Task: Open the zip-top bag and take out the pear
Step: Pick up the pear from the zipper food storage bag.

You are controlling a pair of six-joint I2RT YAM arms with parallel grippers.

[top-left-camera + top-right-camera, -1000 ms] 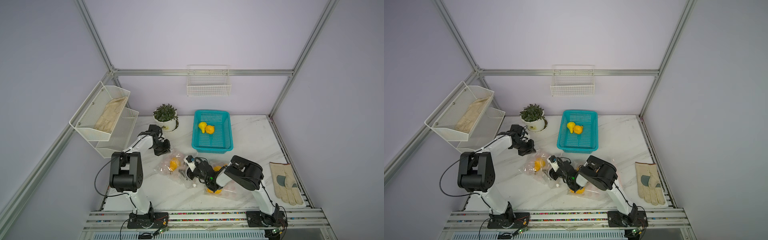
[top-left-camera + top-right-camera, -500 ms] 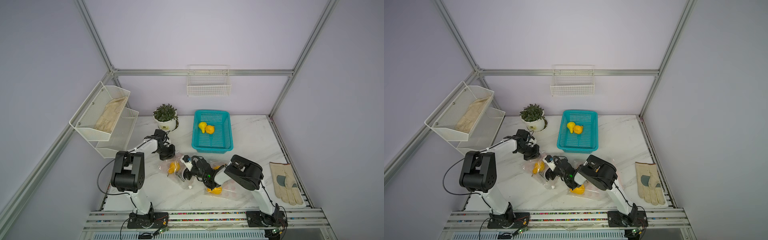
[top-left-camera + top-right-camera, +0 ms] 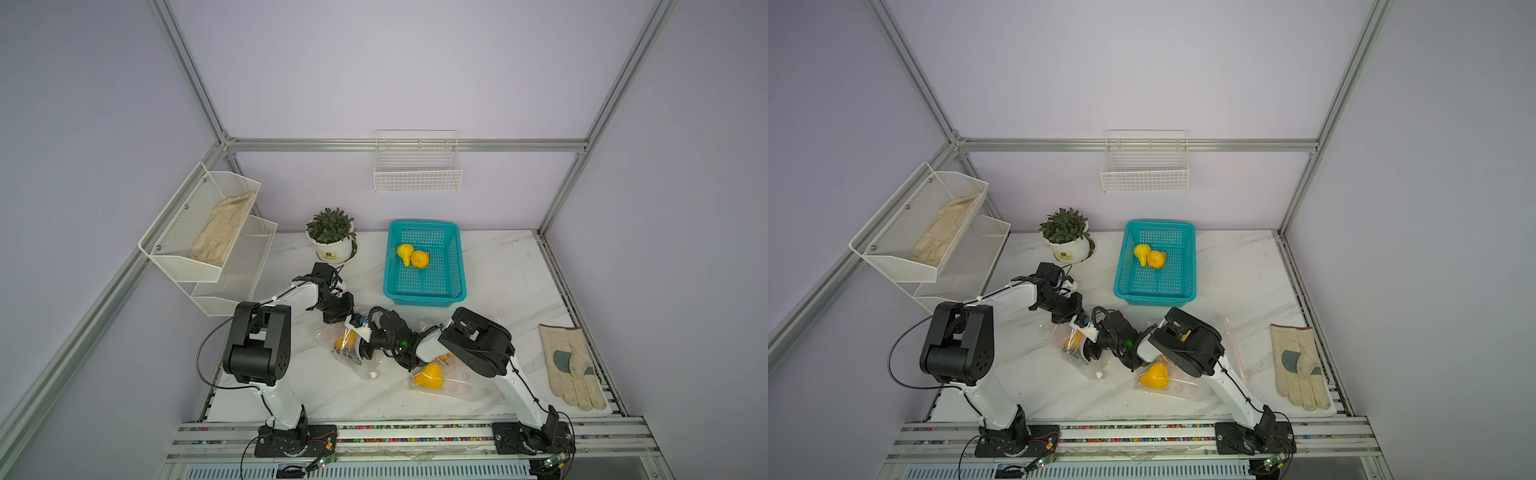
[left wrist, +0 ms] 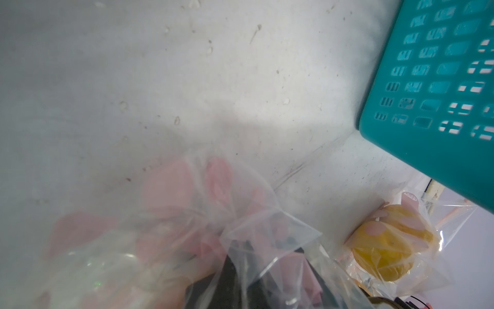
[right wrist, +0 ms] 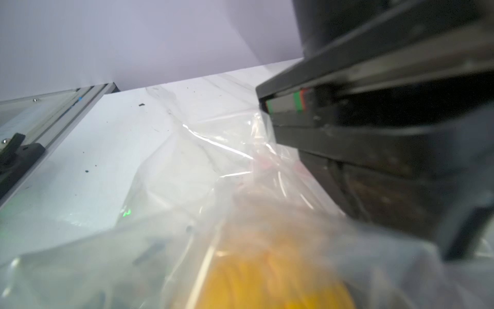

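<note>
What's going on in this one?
Both arms are working on a zip-top bag. The left gripper is shut and appears to pinch the bag's plastic. The right gripper is down at the bag beside the pear, which is still inside; I can't tell whether its jaws are open. A second bagged pear lies nearby, and two yellow fruits already sit in the teal basket.
</note>
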